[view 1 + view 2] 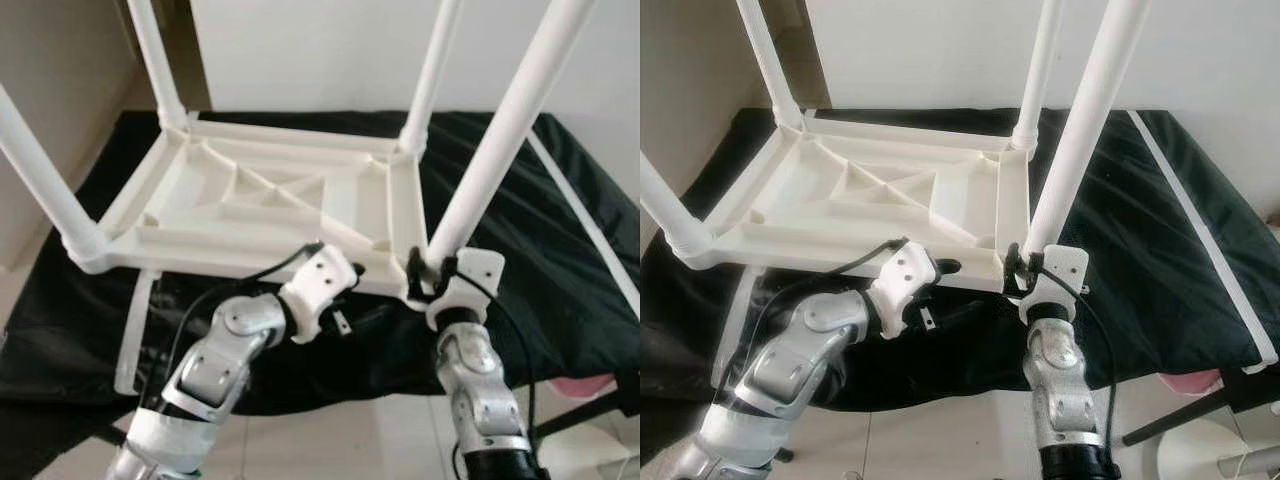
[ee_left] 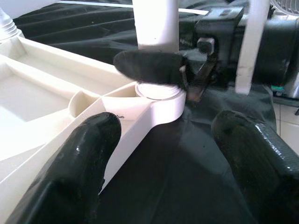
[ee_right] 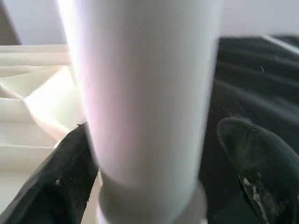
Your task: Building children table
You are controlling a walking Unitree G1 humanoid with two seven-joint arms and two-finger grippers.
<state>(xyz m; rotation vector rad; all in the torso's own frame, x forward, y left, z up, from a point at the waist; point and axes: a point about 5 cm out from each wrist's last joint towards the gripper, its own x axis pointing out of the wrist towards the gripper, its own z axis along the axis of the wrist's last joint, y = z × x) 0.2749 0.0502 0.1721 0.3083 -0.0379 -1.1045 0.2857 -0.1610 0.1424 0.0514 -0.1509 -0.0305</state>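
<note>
1. The children's table (image 1: 270, 205) lies upside down, its ribbed underside facing up, on a black cloth (image 1: 560, 260), with four white legs standing up from its corners. The near-right leg (image 1: 495, 150), at about 5 o'clock on the tabletop, is the one in hand.

2. The right gripper (image 1: 428, 272) has its jaws around the base of that leg, just above the corner socket. In the right wrist view one finger touches the tube while the other (image 3: 254, 168) stands off with a gap, so the hold looks loose rather than clamped.

3. The left gripper (image 1: 345, 290) sits at about 6 o'clock against the near edge of the tabletop, jaws spread, one finger (image 2: 74, 172) over the rim and the other on the cloth side, holding nothing.

4. Risk, as I judge it: if the leg is not fully seated, a loose hold could let it tilt or lift out of the socket. A sideways push at the base could also slide the whole frame on the cloth, since the left jaws are not clamped on the rim.

5. Another risk: the long legs give leverage, so a tug could tip the light frame.

6. The cloth covers a low surface; whether it is a table cannot be told. A pale tiled floor (image 1: 330, 440) lies below, a white wall (image 1: 330, 50) at 12 o'clock.
</note>
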